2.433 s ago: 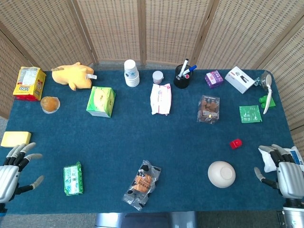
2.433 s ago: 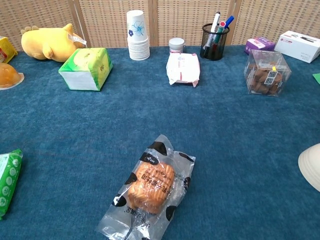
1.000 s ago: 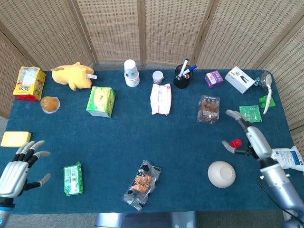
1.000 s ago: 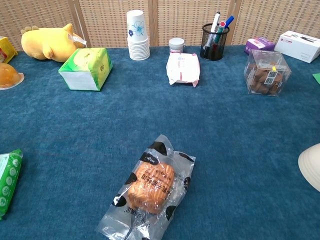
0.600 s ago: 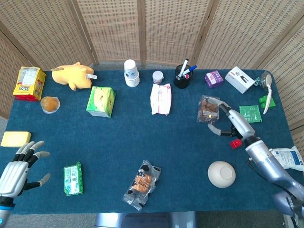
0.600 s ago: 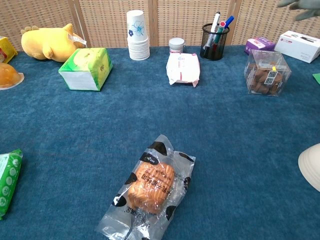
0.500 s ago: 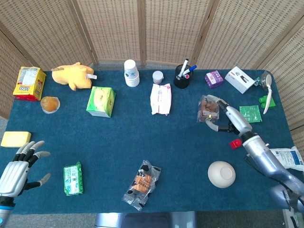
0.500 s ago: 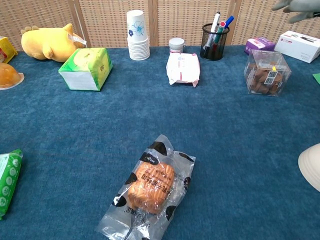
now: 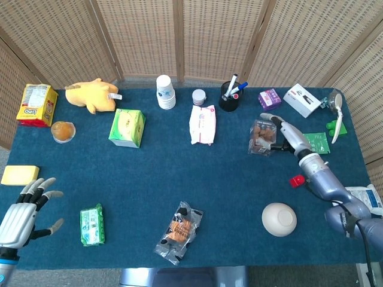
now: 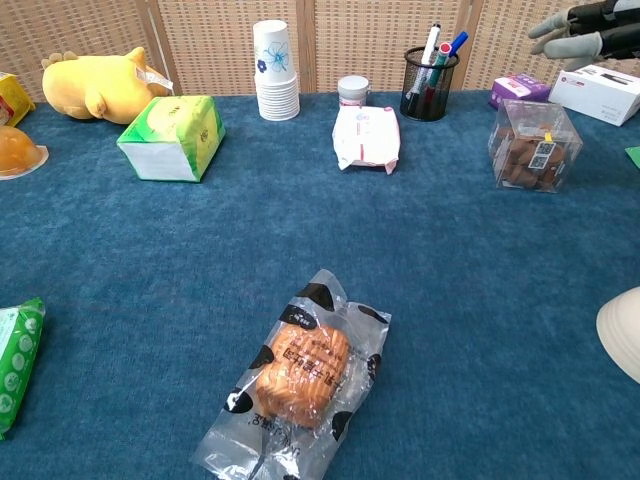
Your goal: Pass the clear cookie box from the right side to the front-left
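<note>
Right hand [image 9: 281,133] open above clear cookie box [image 9: 263,137], contact unclear, mostly cut off in chest view. Left hand [image 9: 18,219] open, empty, at surface [image 9: 179,173] edge.

Right hand [image 9: 280,133] now above cookie box [image 9: 262,137]

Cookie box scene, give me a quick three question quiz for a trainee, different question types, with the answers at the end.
1. True or false: the right robot hand grips the clear cookie box.
2. Which thing lies just behind the cookie box? A: purple box. B: green tissue box. C: yellow plush toy.
3. What does the left robot hand hold?

Key
1. False. The chest view shows it above the box, fingers apart, not touching.
2. A.
3. Nothing; its fingers are spread.
</note>
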